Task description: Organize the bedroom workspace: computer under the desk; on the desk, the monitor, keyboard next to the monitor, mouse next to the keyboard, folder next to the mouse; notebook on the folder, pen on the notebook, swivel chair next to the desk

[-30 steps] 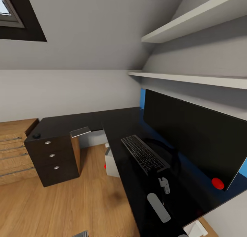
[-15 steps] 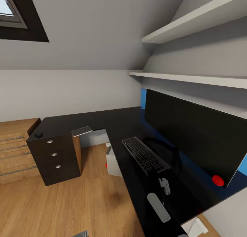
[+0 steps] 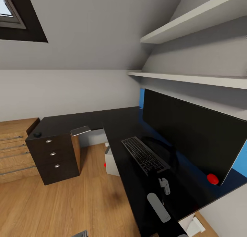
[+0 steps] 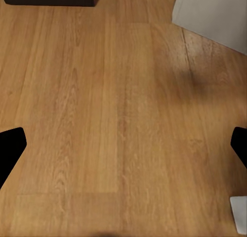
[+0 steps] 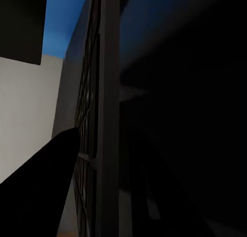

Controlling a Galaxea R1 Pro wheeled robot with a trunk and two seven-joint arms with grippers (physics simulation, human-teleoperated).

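Head view: slim dark keyboard is held up by right gripper before monitor; left pincer state unclear.

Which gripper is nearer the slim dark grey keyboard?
Right. The right gripper holds the keyboard; the left gripper hangs open over the wood floor near the pale grey computer tower.

One L-shaped black desk carries one monitor and one small black mouse. Three round silver knobs mark its drawer block. One pale computer tower stands beneath it. Two white shelves line the wall, and one window sits above.
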